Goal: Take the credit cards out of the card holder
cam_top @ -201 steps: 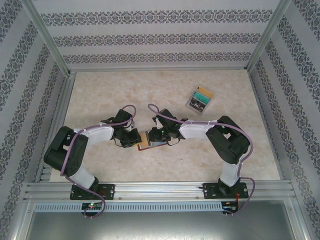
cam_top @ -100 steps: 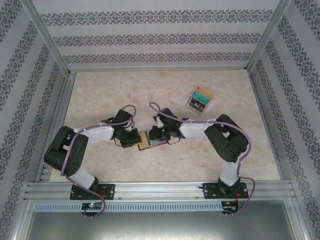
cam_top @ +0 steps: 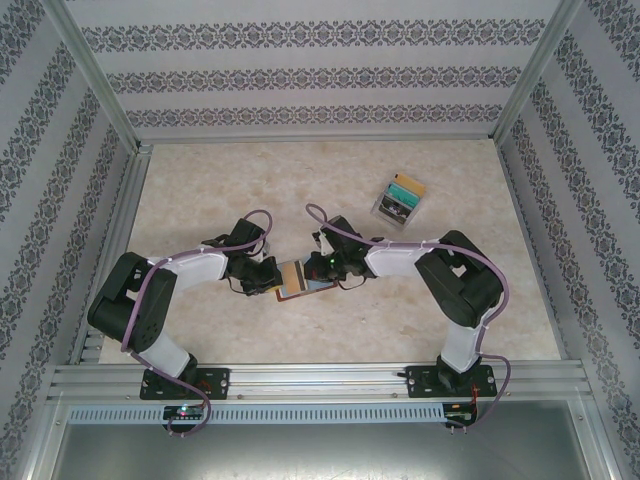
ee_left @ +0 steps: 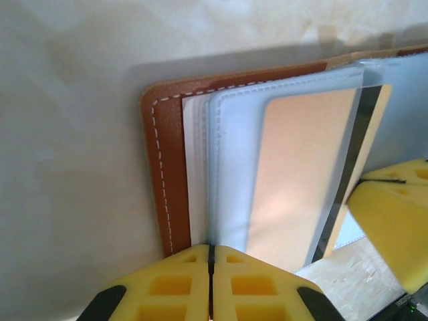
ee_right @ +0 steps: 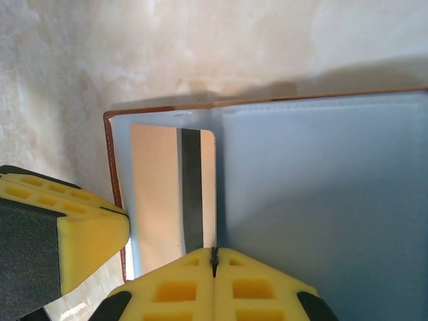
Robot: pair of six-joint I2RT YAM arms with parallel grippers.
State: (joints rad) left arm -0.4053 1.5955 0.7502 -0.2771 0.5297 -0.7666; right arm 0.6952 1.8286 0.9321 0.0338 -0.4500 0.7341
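Note:
The brown leather card holder [ee_left: 160,167] lies open on the table between both grippers [cam_top: 291,291]. A tan credit card [ee_left: 301,174] with a black stripe sits in a pale blue-grey pocket, its striped edge sticking out past the pocket's clear front. My left gripper [ee_left: 211,251] is shut on the edge of the card holder's inner pocket leaves, by the brown cover. From the other side, my right gripper [ee_right: 214,253] is shut on the tan card's [ee_right: 164,194] striped edge, next to a wide blue-grey pocket page [ee_right: 321,194]. Any other cards are hidden.
A clear plastic box of coloured cards [cam_top: 400,197] stands at the back right of the marbled table [cam_top: 220,190]. Aluminium rails [cam_top: 320,375] and patterned walls close the table in. The two grippers [cam_top: 272,278] [cam_top: 318,272] work a few centimetres apart.
My right gripper has closed on the tan card and drawn slightly right, so more of the card shows outside the holder. The left gripper kept its hold.

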